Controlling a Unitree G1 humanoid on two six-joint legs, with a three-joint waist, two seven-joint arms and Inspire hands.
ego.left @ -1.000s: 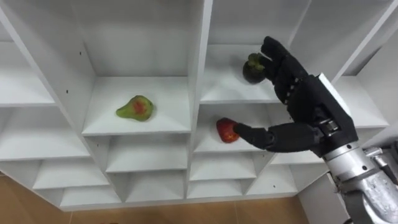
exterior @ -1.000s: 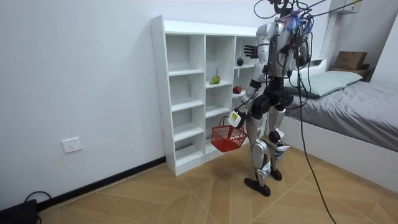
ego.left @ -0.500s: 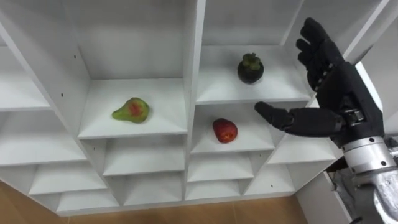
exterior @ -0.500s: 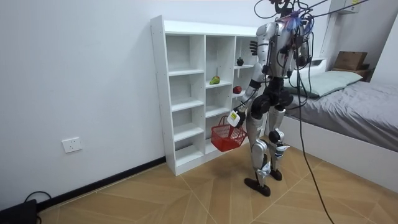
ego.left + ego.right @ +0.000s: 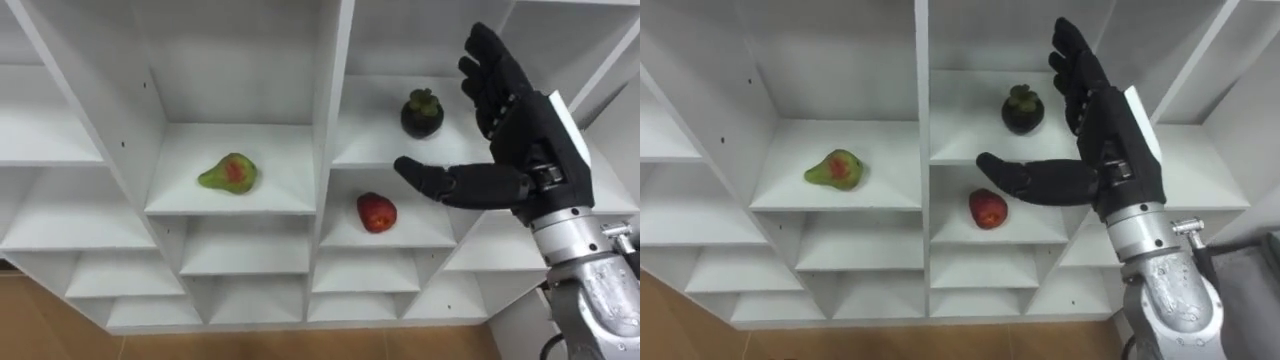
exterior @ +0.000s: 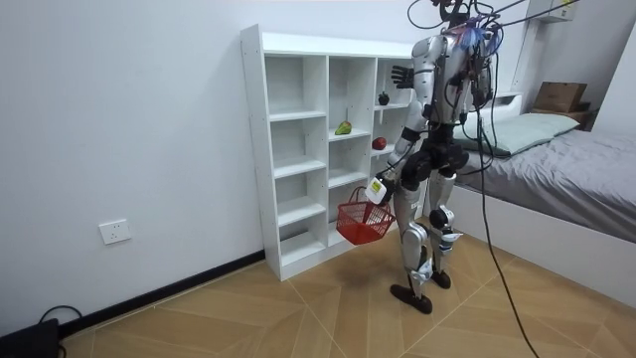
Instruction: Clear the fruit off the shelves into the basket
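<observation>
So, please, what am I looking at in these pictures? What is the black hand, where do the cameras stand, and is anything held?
This is a humanoid robot that stands in front of a white closet of open shelves. Two pictures come from the two eyes of a camera on its head, so they show nearly the same scene. The third comes from a camera that stands in the room.

The black thing is the robot's right hand. It is raised before the shelves with straight fingers, open, and holds nothing.

Three fruits lie on the shelves. A green and red pear is in the second column from the left. A dark mangosteen is in the column to the right, close beside the hand, and a red fruit lies one shelf below it.

In the room view a red basket hangs at its left hand, low beside its leg.
</observation>
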